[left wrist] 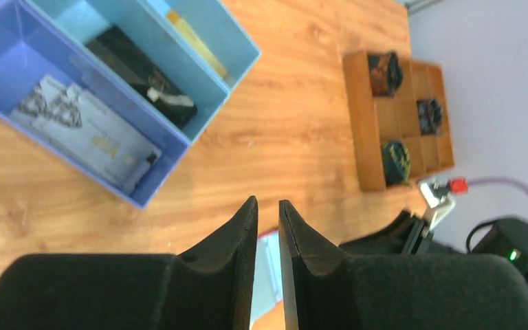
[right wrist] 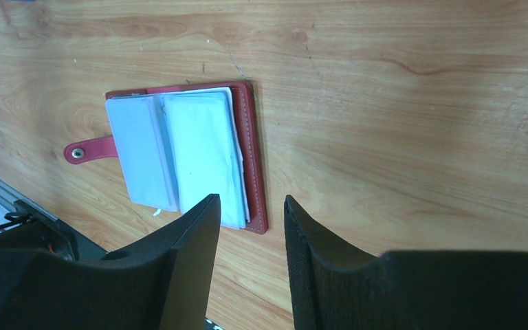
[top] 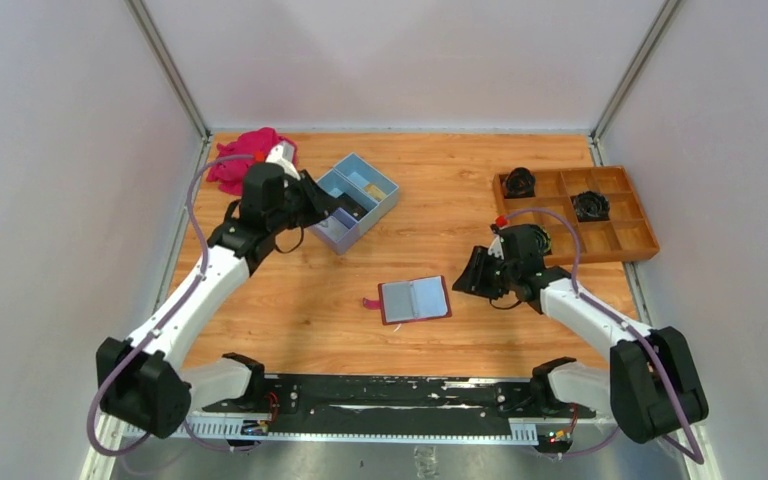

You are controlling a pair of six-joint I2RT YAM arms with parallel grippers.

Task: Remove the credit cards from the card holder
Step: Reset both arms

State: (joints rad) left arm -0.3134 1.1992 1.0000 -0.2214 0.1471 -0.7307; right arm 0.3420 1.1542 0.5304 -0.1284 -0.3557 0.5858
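Top external, nearest: card holder (top: pixel 415 299) open flat on table (top: pixel 460 200), mid-front, pockets up, tab strap (right wrist: pixel 89 150) on its left side. Just right of it, right gripper (right wrist: pixel 251 199) low, jaws moderately apart, gripping nothing, not touching holder. Farther back left, left gripper (left wrist: pixel 267 204) by blue box (top: pixel 380 180), jaws barely parted, empty. In box's nearest compartment, grey credit card (left wrist: pixel 82 130) lying flat; dark card (left wrist: pixel 141 75) in middle one. Farthest: pink cloth (top: pixel 245 150) back left, wooden tray (top: pixel 640 245) back right.
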